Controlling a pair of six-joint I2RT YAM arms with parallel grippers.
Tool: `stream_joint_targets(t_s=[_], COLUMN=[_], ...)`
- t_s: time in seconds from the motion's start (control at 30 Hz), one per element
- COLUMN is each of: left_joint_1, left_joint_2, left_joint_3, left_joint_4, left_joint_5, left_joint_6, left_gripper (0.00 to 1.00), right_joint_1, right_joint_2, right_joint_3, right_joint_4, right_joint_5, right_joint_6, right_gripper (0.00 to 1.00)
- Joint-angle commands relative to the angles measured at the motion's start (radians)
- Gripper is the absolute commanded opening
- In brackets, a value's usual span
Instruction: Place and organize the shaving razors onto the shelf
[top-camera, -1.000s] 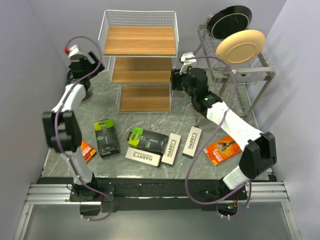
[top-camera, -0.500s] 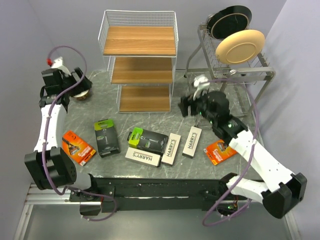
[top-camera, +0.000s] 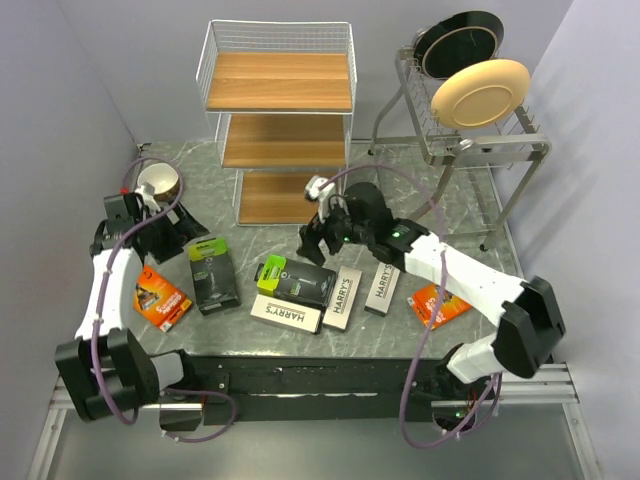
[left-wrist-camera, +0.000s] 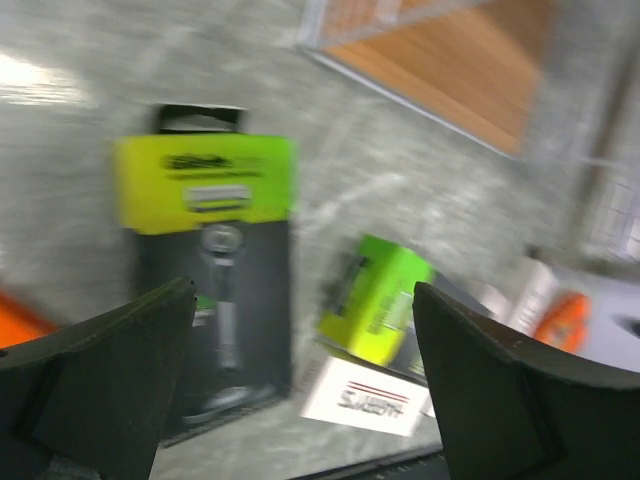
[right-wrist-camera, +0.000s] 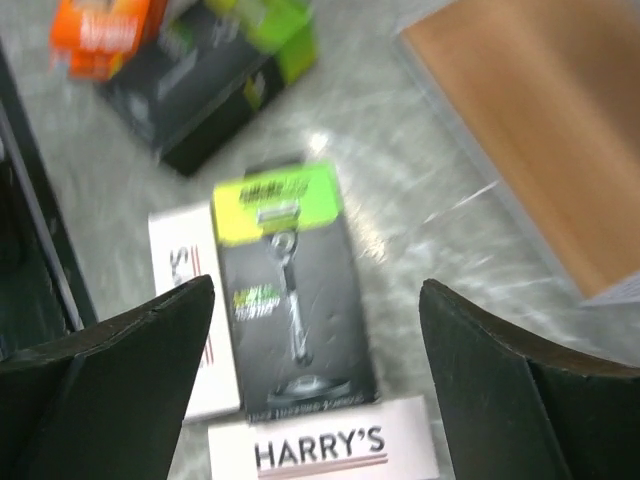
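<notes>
Your left end effector (left-wrist-camera: 302, 290) and right end effector (right-wrist-camera: 315, 290) stand wide apart; both wrist views are blurred. The razor packs (top-camera: 295, 281) lie on the desk (top-camera: 250, 245) before the shelf (top-camera: 280, 82), one orange pack (top-camera: 437, 305) partly under your right arm (top-camera: 470, 280).

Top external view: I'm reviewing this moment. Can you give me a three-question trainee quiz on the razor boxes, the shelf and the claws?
1. True or false: one tier of the shelf already holds a box.
2. How many white HARRY'S boxes are in view? A) two B) three C) five
3. Fill in: the ____ claw hangs open above the black-and-lime box that lies next to the HARRY'S boxes.

Key
1. False: all three tiers are bare.
2. B.
3. Right: the right claw is over it, with nothing between its fingers.
</notes>
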Motion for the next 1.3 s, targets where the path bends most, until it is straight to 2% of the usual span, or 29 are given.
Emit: stream_joint_targets(t_s=[0.0, 0.07, 0.13, 0.2, 0.27, 0.4, 0.47, 0.53, 0.67, 0.93, 1.27], left_joint_1=[-0.018, -0.024, -0.068, -0.138, -0.157, -0.177, -0.188, -0.217, -0.295, -0.352, -0.381], left_joint_2=[-0.091, -0.120, -0.124, -0.105, -0.091, -0.007, 0.049, 0.091, 0.221, 0.334, 0.373], left_joint_3=[-0.056, -0.129, -0.191, -0.209, -0.243, -0.240, -0.217, -0.171, -0.078, -0.063, -0.131], left_joint_4=[0.157, 0.214, 0.341, 0.433, 0.487, 0.476, 0.461, 0.429, 0.374, 0.277, 0.352], left_joint_5=[0.210, 0.271, 0.337, 0.330, 0.299, 0.273, 0.274, 0.212, 0.182, -0.002, 0.107], left_joint_6=[-0.062, -0.088, -0.152, -0.198, -0.229, -0.205, -0.166, -0.123, -0.053, -0.001, 0.010], left_gripper=[0.97, 0.98, 0.96, 0.96, 0.93, 0.84, 0.73, 0.71, 0.64, 0.57, 0.53], right_joint_1=[0.017, 0.021, 0.029, 0.046, 0.073, 0.078, 0.078, 0.078, 0.078, 0.075, 0.040], right_joint_2=[0.037, 0.070, 0.080, 0.081, 0.086, 0.115, 0.115, 0.107, 0.092, 0.078, 0.097], right_joint_3=[0.020, 0.027, 0.035, 0.017, 0.001, 0.015, 0.029, 0.033, 0.041, 0.040, 0.066], right_joint_4=[-0.105, -0.136, -0.168, -0.170, -0.167, -0.181, -0.175, -0.161, -0.148, -0.135, -0.136], right_joint_5=[-0.136, -0.142, -0.159, -0.141, -0.098, -0.080, -0.058, -0.050, -0.032, 0.005, 0.002], right_joint_6=[-0.186, -0.231, -0.289, -0.341, -0.373, -0.398, -0.375, -0.369, -0.338, -0.337, -0.318], right_gripper=[0.95, 0.98, 1.00, 1.00, 1.00, 1.00, 1.00, 1.00, 1.00, 1.00, 1.00])
